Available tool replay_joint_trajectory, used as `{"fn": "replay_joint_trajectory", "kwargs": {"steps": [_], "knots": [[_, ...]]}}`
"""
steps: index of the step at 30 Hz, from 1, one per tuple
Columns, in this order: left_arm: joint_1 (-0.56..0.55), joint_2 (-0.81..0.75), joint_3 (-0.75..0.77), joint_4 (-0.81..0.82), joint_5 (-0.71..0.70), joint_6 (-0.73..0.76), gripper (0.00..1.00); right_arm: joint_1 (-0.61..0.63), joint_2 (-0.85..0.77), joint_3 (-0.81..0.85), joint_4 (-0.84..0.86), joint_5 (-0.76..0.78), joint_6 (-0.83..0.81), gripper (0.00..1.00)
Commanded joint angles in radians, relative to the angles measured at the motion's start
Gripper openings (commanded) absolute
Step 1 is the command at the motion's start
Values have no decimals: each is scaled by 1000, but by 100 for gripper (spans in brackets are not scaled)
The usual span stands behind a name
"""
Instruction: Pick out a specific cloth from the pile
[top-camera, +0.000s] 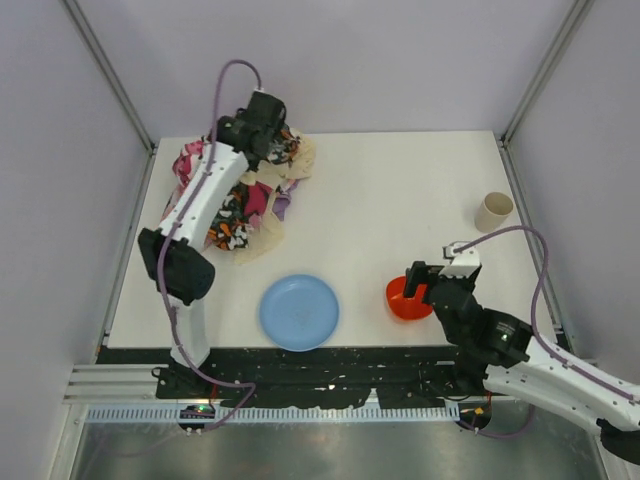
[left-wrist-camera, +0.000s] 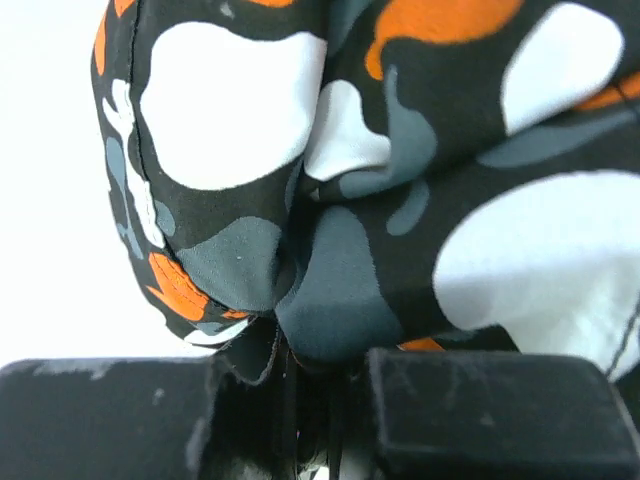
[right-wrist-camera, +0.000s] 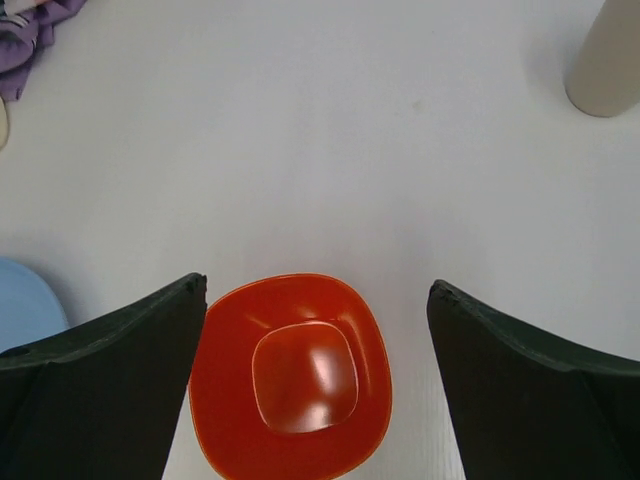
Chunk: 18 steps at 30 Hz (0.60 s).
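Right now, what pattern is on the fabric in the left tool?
Black fabric with orange, white, grey blotches; left wrist view.

White table, pale lilac walls

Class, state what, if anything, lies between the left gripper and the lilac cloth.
The orange-black-white patterned cloth: the left gripper is shut on it, while the lilac cloth shows only at the pile's right edge.

Right pincer wide over red bowl; blue plate left, beige cup top-right, lilac cloth top-left.
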Motion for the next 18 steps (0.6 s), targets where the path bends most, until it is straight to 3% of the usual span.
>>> {"fn": "replay_joint_trajectory", "kwargs": {"steps": [1, 4, 9, 11, 16, 18], "knots": [[141, -114, 3, 90, -81, 3, 0, 0, 133, 64, 171, -82, -110, 95], [227, -85, 14, 104, -35, -17, 0, 0, 212, 82, 263, -147, -151, 95], [333, 24, 91, 84, 103, -85, 0, -9, 418, 145, 580, -214, -179, 95], [361, 68, 107, 86, 128, -106, 0, -48, 541, 241, 589, -305, -141, 95], [425, 174, 126, 78, 186, -136, 0, -257, 889, 508, 560, -732, 2, 100], [445, 202, 126, 77, 189, -156, 0, -296, 1037, 616, 572, -770, -15, 100]]}}
